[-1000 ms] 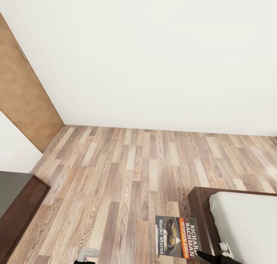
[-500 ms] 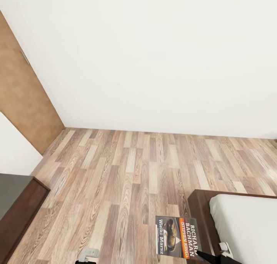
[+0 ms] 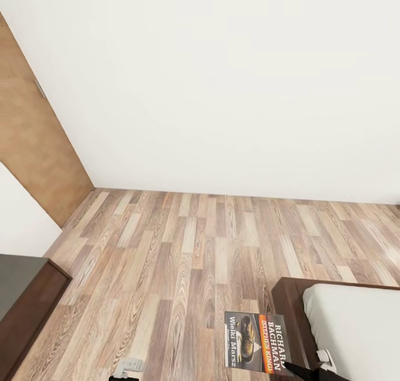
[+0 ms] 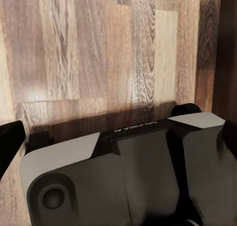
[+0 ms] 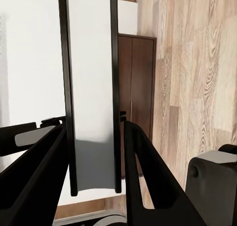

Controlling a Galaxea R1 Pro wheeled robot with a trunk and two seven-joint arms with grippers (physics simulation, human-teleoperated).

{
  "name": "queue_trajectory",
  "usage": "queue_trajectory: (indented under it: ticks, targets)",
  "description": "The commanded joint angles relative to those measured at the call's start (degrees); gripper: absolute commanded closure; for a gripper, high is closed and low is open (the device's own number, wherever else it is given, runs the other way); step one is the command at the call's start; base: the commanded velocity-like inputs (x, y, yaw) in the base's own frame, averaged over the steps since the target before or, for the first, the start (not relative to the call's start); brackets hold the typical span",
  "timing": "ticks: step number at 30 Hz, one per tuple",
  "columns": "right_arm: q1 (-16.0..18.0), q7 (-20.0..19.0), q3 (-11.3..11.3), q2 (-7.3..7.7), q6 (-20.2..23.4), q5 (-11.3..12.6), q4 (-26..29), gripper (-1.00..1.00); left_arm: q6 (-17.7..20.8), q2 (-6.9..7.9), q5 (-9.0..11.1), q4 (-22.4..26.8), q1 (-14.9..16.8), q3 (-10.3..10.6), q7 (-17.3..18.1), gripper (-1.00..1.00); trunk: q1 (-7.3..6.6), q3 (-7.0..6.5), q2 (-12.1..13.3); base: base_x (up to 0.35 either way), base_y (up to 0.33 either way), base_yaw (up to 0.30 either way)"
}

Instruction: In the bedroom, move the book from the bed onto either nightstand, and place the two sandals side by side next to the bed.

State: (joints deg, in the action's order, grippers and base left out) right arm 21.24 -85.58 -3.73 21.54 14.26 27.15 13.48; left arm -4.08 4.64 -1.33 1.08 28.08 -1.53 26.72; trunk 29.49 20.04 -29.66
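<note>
The book (image 3: 253,342), a dark paperback with orange and white lettering, hangs over the wood floor by the bed's corner. My right gripper (image 3: 303,371) is shut on its lower edge. In the right wrist view the book (image 5: 91,87) stands edge-on, pinched by the right gripper (image 5: 93,126) between its two black fingers. The bed (image 3: 289,303) shows its dark brown frame and pale mattress at the lower right. My left gripper (image 4: 121,132) is open and empty, its fingers wide apart over the floor; a bit of the left gripper (image 3: 126,365) shows low in the head view. The sandals and the nightstand are out of view.
A dark brown cabinet (image 3: 28,297) with a grey top stands at the lower left. A wooden door (image 3: 33,147) is on the left wall and a plain white wall lies ahead. Wood-plank floor (image 3: 194,247) stretches between them. My grey base (image 4: 123,181) sits under the left gripper.
The whole head view has shifted: floor, wall line and bed sit slightly lower in the picture, so the camera moved. The book and both grippers hold their places.
</note>
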Motion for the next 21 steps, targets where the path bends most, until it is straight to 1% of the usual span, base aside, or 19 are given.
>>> queue_trajectory:
  ticks: [1, 21]
  targets:
    - [0.03, -0.11, -0.40, 0.06, 0.59, 0.45, -0.01, 1.00, -0.23, 0.01, -0.16, -0.07, 0.04, -0.14, 0.19, -1.00, 0.02, -0.02, -0.07, 0.000, 0.000, 0.000]
    - [0.03, -0.11, -0.36, 0.08, 0.59, 0.45, -0.03, 1.00, -0.24, -0.07, -0.17, -0.05, 0.02, -0.14, 0.17, -1.00, 0.02, -1.86, -0.07, 0.000, 0.000, 0.000]
